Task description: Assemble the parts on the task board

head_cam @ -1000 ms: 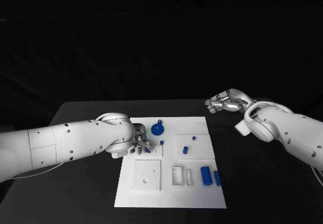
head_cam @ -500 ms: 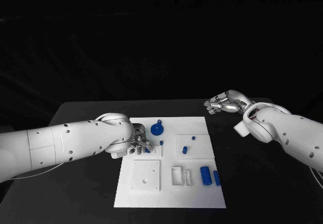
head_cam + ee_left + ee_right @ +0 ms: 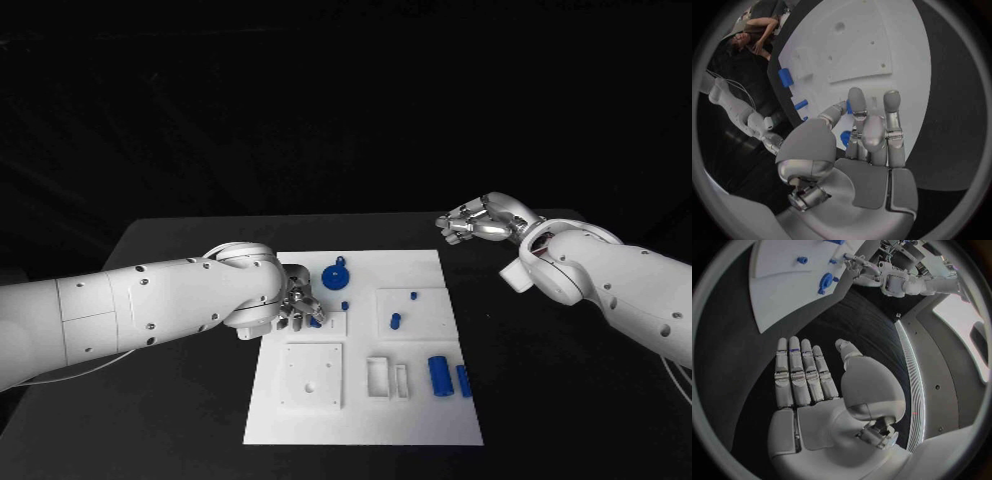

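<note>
Left robot hand (image 3: 299,305) down at the left edge of the white rectangular task board (image 3: 368,420) on the black counter (image 3: 188,420), fingertips touching a small blue part (image 3: 845,137); actual grip: cannot tell. Right robot hand (image 3: 477,221) released, fingers extended, hovering beyond the board's far right corner. Round blue disc-shaped part (image 3: 338,277) sits just beside the left hand.

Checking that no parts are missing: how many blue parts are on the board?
7 visible: a disc, a peg below it, one at the left hand, two pegs, two cylinders. The hand may hide more.
</note>
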### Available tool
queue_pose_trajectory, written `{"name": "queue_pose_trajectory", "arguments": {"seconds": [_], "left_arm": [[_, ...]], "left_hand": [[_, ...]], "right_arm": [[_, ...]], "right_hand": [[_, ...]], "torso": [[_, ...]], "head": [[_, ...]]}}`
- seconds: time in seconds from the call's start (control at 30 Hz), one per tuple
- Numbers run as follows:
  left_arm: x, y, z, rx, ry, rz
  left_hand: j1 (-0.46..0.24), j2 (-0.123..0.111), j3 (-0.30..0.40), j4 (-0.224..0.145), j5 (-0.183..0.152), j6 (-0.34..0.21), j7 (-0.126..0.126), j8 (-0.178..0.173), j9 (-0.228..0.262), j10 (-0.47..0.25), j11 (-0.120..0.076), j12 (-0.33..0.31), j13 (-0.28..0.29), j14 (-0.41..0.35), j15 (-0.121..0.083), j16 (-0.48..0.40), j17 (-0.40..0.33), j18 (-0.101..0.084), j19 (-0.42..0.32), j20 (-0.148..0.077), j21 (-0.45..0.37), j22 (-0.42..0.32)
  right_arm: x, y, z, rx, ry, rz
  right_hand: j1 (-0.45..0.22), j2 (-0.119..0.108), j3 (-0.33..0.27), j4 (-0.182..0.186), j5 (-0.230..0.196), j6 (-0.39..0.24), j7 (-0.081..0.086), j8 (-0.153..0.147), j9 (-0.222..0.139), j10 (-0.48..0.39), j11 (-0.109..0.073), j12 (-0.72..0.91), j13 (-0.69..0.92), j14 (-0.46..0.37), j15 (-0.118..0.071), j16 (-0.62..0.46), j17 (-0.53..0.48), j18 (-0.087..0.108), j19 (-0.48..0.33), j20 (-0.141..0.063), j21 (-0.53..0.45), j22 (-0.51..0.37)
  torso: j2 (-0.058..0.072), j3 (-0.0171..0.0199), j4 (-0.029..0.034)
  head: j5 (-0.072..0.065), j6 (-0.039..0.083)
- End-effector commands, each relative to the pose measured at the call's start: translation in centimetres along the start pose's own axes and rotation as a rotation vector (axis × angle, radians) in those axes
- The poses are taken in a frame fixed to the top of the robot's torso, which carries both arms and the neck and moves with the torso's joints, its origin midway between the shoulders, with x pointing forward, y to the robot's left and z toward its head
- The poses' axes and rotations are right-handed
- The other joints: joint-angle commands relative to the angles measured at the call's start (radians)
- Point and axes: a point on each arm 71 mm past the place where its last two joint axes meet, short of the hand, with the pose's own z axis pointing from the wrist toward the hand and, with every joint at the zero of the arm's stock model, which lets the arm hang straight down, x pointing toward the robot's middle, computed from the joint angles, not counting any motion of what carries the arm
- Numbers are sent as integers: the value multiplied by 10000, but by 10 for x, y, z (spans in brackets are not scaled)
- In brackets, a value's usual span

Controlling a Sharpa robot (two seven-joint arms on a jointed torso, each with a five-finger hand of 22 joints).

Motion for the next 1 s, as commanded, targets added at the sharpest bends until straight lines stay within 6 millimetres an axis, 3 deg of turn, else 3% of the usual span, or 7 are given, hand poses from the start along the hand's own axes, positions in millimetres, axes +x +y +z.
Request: {"name": "queue_pose_trajectory", "arguments": {"seconds": [0.03,0.1,0.23,0.67,1.0], "left_arm": [[5,-3,1,178,120,74],[5,-3,1,183,114,71],[5,-3,1,190,106,67],[5,-3,1,207,114,74],[4,-2,2,170,40,27]], "left_hand": [[57,-51,-23,94,-84,1486,-1246,-7,-20,283,-274,51,1,24,-21,43,-15,-71,52,-9,-52,170],[37,-69,-48,127,-127,1487,-1249,-7,-24,283,-275,52,2,21,-24,38,-24,-69,54,-9,-56,169],[-59,-61,-207,313,-704,1511,-1262,-6,-40,283,-277,60,7,26,-24,43,-19,-79,62,-11,-73,166],[-222,-328,-496,667,-893,1536,-1291,-7,-71,282,-287,65,18,19,-33,48,-27,-102,85,-23,-122,170],[-260,-385,-566,851,-1094,1555,-1295,-5,-78,283,-290,67,21,20,-39,47,-30,-105,91,-28,-132,171]], "right_arm": [[0,1,0,-96,61,27],[0,1,0,-95,61,27],[1,1,0,-94,71,29],[1,0,0,-74,83,31],[1,-1,0,-58,79,32]], "right_hand": [[48,32,-30,2,37,-71,26,-39,-11,-75,-17,-26,-13,-60,-1,-25,-15,63,-69,32,42,-8],[48,32,-30,2,37,-71,26,-39,-11,-75,-17,-26,-13,-60,-1,-25,-15,63,-69,32,42,-8],[48,34,-34,-2,39,-73,27,-39,-11,-76,-17,-26,-12,-61,-1,-25,-15,63,-70,32,42,-8],[40,35,-64,-41,89,-84,30,-38,-11,-79,-14,-26,-12,-69,1,-24,-15,65,-77,35,42,-9],[40,35,-64,-41,89,-84,30,-38,-11,-79,-14,-26,-12,-69,1,-24,-15,65,-77,35,42,-9]], "torso": [[1,-1,6],[1,0,6],[3,-1,0],[2,1,0],[3,-1,3]], "head": [[-7,-7],[-11,-7],[-17,-11],[-33,-8],[-42,-6]]}}
